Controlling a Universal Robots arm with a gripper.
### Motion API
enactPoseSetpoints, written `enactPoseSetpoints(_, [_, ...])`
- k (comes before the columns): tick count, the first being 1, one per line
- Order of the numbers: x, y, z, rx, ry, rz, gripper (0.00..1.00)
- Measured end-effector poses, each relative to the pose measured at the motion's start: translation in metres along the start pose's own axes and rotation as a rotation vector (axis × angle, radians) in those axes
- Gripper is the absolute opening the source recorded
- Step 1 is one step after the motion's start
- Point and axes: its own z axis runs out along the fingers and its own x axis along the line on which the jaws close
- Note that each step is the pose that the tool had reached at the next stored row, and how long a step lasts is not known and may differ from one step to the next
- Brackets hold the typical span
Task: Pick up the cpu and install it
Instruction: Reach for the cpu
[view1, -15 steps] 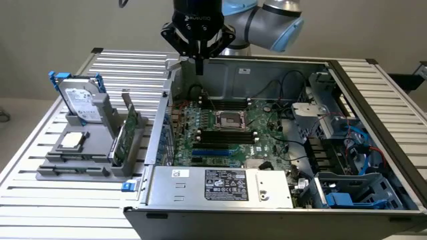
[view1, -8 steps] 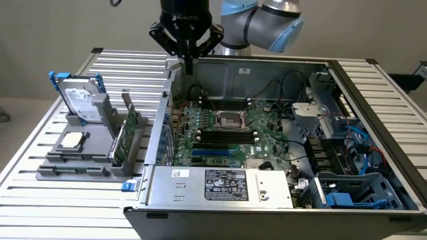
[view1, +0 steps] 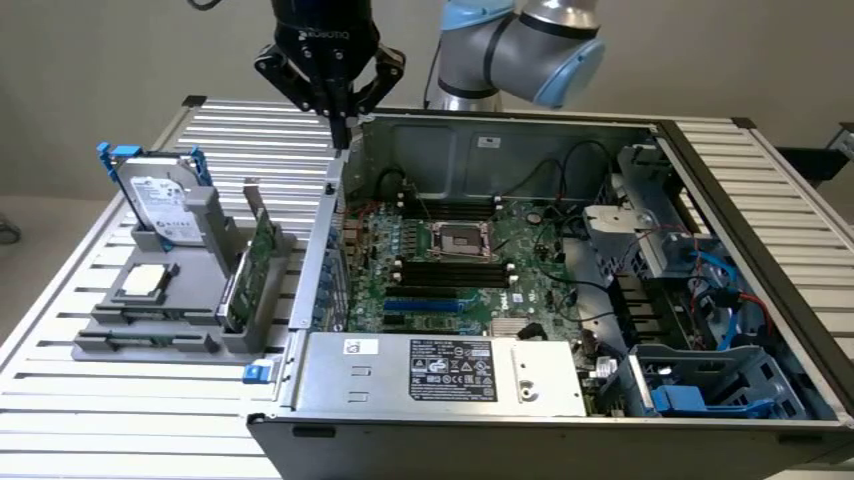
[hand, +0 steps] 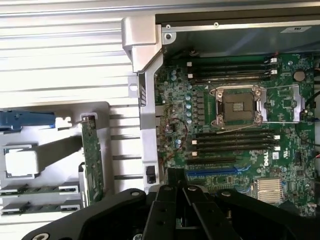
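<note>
One hand, closed and empty, above the case wall, cpu apart on tray

Ribbed metal table, sheet-metal case, matt grey plastic holder at its nine o'clock, cpu with dull silvery top

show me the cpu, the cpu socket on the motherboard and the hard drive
cpu (view1: 144, 283): exterior view, middle of its metal top
cpu socket (view1: 463, 240): exterior view, centre of the socket
hard drive (view1: 163, 207): exterior view, its white label
</note>
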Motion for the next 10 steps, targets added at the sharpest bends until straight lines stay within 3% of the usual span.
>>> enactPoseSetpoints(10, [0.046, -0.0034, 0.0027, 0.0001, 0.0012, 0.000, 0.11])
